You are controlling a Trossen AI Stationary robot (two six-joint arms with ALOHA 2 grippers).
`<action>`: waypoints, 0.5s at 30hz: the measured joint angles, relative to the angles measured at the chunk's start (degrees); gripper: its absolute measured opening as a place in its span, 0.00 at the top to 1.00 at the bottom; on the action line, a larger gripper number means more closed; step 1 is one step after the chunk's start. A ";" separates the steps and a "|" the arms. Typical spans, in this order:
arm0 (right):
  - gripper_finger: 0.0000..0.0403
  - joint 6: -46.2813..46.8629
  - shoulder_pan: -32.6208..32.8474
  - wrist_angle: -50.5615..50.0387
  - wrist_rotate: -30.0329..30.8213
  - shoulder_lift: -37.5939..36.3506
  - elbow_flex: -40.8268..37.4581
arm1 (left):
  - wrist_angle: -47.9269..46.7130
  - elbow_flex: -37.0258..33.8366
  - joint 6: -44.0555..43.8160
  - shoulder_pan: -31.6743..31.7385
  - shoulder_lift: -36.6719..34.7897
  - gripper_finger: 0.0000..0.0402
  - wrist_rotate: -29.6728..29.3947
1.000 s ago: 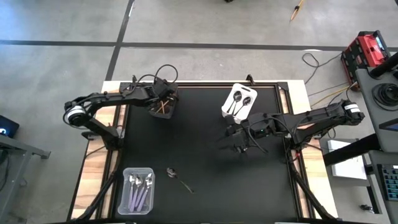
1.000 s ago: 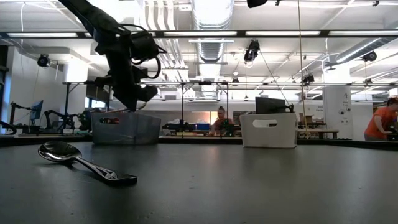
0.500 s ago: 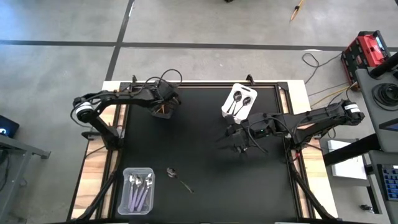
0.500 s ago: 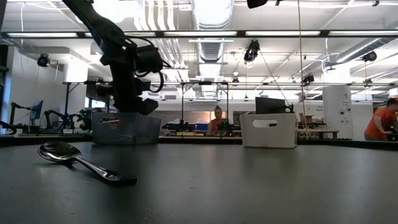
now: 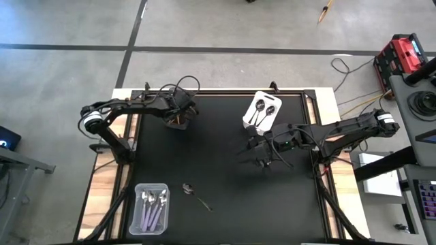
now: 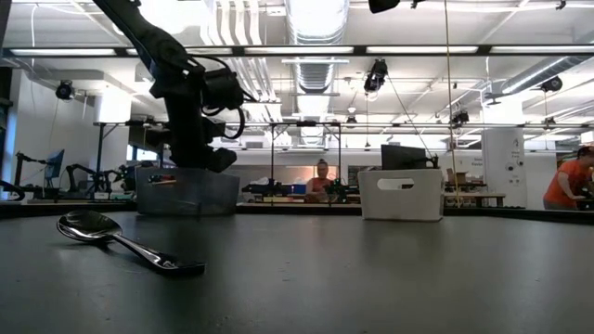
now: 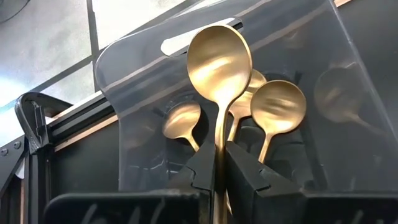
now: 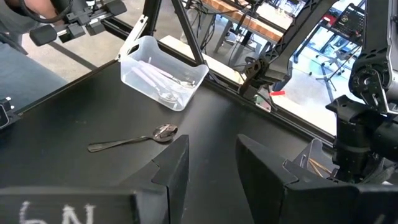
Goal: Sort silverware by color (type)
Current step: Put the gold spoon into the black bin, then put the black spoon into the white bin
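While hovering over the smoky translucent plastic bin (image 7: 298,93), left end effector (image 7: 219,168) is pinching a slim gold spoon (image 7: 219,68); right end effector (image 8: 211,158) is hanging parted, seemingly empty.

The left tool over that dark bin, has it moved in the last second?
Yes. The left tool, gripping a gold spoon, has sunk toward the dark bin.

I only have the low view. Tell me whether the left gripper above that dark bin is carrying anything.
Observer: Yes. The left gripper is shut on a gold spoon, bowl up, at the dark bin, which holds three more gold spoons.
Operator: Report what the white bin holds.
Observer: The white bin holds two dark spoons.
Operator: Now give me the right gripper.
Observer: The right gripper is open and empty, facing the loose spoon on the table.
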 joint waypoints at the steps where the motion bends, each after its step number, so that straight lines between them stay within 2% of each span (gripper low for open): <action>1: 0.69 0.02 0.00 0.00 0.00 0.00 0.01 | 0.00 -0.02 0.02 0.00 -0.04 0.98 0.00; 15: 0.69 0.02 0.00 0.00 0.00 0.00 0.02 | -0.15 -0.10 0.26 0.00 -0.52 0.89 0.04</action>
